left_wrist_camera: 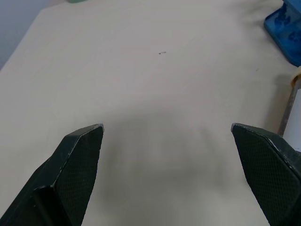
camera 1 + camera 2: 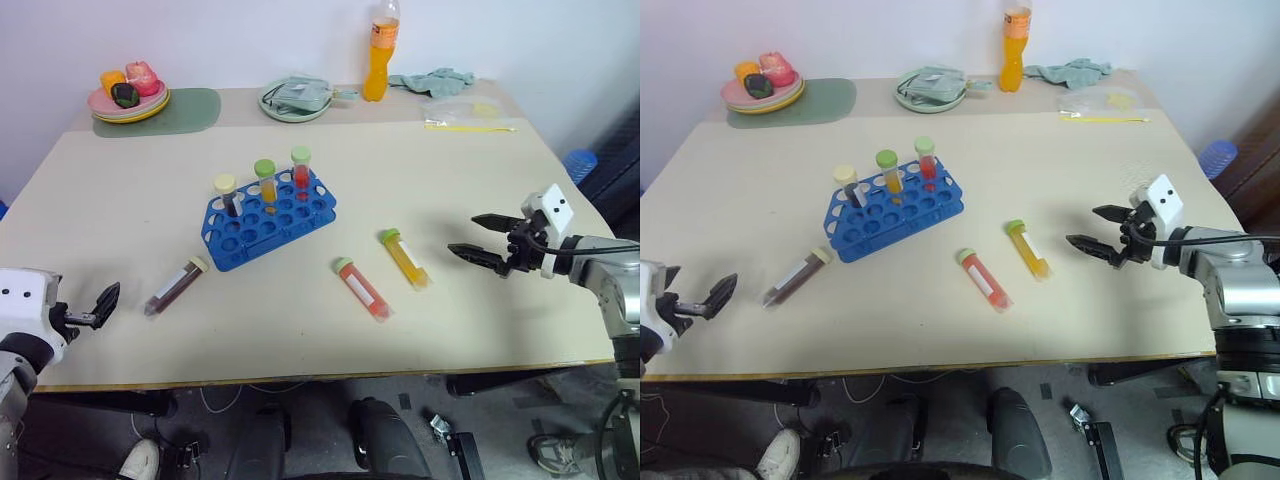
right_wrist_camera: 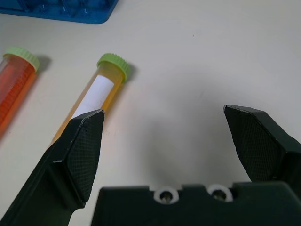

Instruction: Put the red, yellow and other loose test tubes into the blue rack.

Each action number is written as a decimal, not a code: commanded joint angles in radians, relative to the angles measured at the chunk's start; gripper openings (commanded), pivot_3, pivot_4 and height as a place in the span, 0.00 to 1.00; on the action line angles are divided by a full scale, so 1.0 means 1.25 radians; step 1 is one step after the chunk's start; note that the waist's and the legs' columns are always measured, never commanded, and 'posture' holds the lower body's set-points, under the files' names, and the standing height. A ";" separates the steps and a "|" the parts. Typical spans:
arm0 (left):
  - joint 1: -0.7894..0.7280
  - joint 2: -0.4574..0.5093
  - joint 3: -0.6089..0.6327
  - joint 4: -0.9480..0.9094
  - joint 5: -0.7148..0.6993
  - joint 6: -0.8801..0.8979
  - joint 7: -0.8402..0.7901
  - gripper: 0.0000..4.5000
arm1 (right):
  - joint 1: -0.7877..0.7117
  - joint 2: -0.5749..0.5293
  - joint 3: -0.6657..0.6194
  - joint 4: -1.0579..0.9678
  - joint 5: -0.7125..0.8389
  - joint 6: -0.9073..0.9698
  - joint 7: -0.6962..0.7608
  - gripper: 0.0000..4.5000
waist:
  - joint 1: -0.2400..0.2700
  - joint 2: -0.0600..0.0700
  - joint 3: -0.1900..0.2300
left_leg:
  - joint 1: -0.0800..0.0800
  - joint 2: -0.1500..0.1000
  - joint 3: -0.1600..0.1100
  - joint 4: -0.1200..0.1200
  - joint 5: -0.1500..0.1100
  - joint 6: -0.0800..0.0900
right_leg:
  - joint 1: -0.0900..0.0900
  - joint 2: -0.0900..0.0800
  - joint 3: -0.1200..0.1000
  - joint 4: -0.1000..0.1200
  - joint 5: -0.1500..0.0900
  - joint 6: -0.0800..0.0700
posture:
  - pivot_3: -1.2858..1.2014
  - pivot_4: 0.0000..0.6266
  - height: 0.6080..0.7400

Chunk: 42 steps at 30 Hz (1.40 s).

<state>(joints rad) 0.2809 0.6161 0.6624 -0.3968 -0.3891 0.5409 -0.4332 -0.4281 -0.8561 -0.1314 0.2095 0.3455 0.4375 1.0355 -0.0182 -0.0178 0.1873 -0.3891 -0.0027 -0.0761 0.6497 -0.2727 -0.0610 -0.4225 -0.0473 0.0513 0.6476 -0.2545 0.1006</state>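
Note:
Three loose test tubes lie on the beige table. The red tube (image 2: 362, 289) and the yellow tube (image 2: 404, 258), both green-capped, lie right of the blue rack (image 2: 262, 232). The dark maroon tube (image 2: 177, 285) with a cream cap lies left of its front corner. Three more capped tubes stand upright in the rack's back row. My right gripper (image 2: 465, 234) hovers open just right of the yellow tube (image 3: 101, 87), its fingers pointing toward it. At the front left edge of the table my left gripper (image 2: 100, 310) is open and holds nothing, a short way left of the maroon tube.
Along the table's far edge stand stacked plates with toy food (image 2: 128, 100) on a green mat (image 2: 190, 110), a plate holding a cloth (image 2: 295, 100), a tall orange bottle (image 2: 378, 60), a teal cloth (image 2: 435, 78) and a clear bag (image 2: 465, 112).

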 commanded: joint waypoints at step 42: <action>-0.161 -0.038 -0.436 -0.118 -0.014 -0.062 -0.129 1.00 | -0.436 0.288 0.307 -0.222 0.605 0.942 -0.926 1.00 | -0.003 0.001 0.000 | -0.002 0.000 -0.001 0.000 0.000 0.000 | -0.002 0.001 0.000 0.001 0.000 -0.001 | 0.52 0.24 1.00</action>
<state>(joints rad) 0.0693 0.5738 0.1083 -0.4986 -0.4138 0.4866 -0.6024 -0.9393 -0.4971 0.2410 -0.0869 1.0110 1.6085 -0.0433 -0.0216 -0.0165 0.1871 -0.3913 -0.0024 -0.0776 0.6494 -0.2728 -0.0607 -0.4251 -0.0464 0.0509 0.6487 -0.2547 0.1000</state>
